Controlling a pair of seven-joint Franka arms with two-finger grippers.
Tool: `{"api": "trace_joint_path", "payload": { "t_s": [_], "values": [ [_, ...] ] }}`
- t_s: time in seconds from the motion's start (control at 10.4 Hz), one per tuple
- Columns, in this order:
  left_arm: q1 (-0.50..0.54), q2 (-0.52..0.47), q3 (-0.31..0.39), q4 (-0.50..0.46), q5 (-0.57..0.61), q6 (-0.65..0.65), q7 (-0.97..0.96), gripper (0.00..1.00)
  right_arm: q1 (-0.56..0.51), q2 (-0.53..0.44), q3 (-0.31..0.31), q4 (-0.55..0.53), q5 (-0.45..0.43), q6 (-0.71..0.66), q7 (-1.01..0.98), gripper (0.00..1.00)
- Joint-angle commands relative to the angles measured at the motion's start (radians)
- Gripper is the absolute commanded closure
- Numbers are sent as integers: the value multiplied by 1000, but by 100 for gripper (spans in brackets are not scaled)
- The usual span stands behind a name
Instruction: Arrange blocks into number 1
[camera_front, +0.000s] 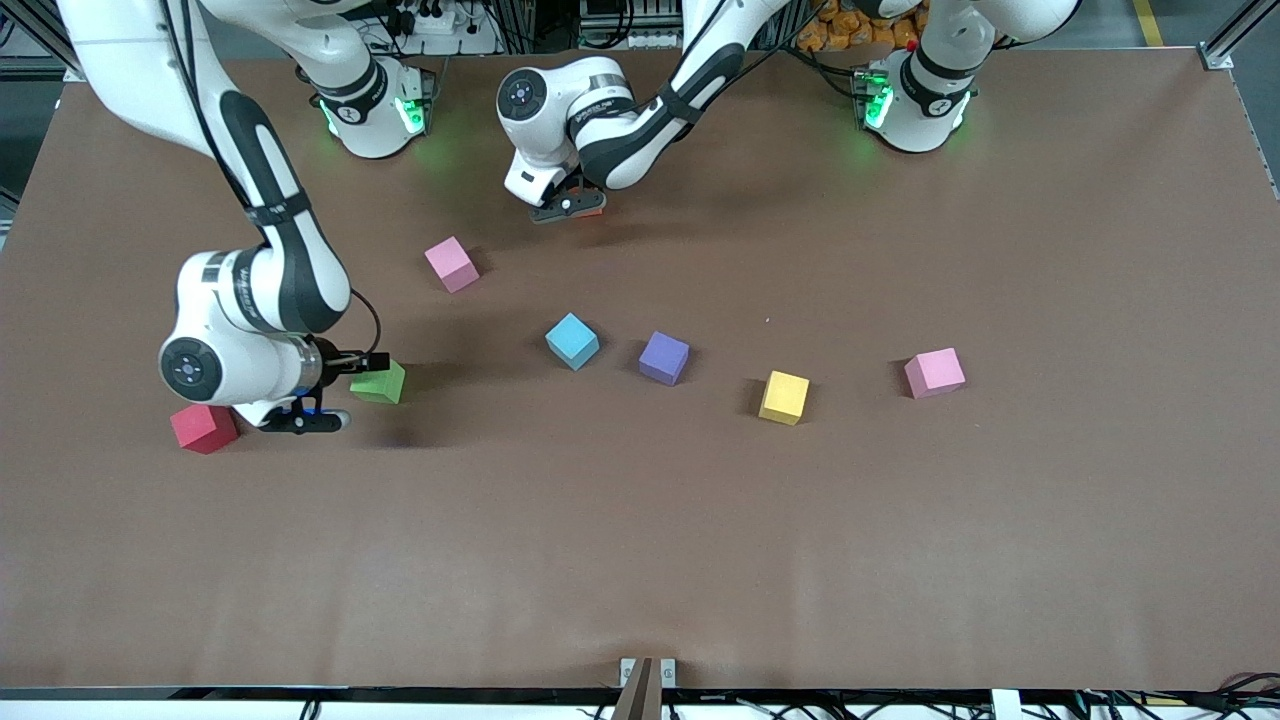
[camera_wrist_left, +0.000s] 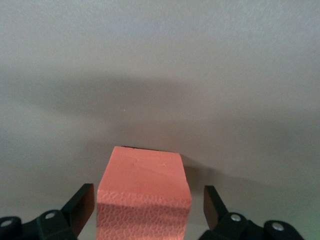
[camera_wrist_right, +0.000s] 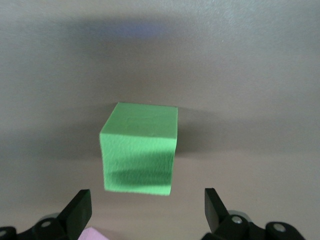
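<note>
The orange block (camera_wrist_left: 144, 190) stands on the table (camera_front: 640, 520) between the fingers of my left gripper (camera_wrist_left: 147, 210), which is open with a gap on each side. In the front view only a sliver of the orange block (camera_front: 594, 208) shows under the left gripper (camera_front: 570, 207). My right gripper (camera_wrist_right: 147, 210) is open and holds nothing. The green block (camera_wrist_right: 141, 147) lies just ahead of its fingertips. From the front, the right gripper (camera_front: 310, 418) hangs low beside the green block (camera_front: 378, 383). A pink block (camera_front: 451, 264), the light blue block (camera_front: 572, 341) and the purple block (camera_front: 664, 357) lie mid-table.
A red cube (camera_front: 204, 427) sits close by the right gripper, toward the right arm's end. A yellow cube (camera_front: 783, 397) and a second pink cube (camera_front: 935, 372) lie toward the left arm's end. A pale pinkish corner (camera_wrist_right: 95, 234) shows between the right fingers.
</note>
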Motion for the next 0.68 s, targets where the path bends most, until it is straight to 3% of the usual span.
{"api": "trace_joint_path", "payload": {
  "t_s": [0.0, 0.29, 0.58],
  "values": [
    [-18, 22, 11, 26, 30, 1, 3, 100, 7, 21, -4, 9, 33, 18, 3, 0],
    [-8, 19, 59, 81, 30, 18, 29, 100, 8, 38, -4, 9, 35, 27, 3, 0],
    [60, 20, 60, 102, 32, 103, 300, 100, 8, 61, -4, 11, 43, 42, 16, 0]
  ]
}}
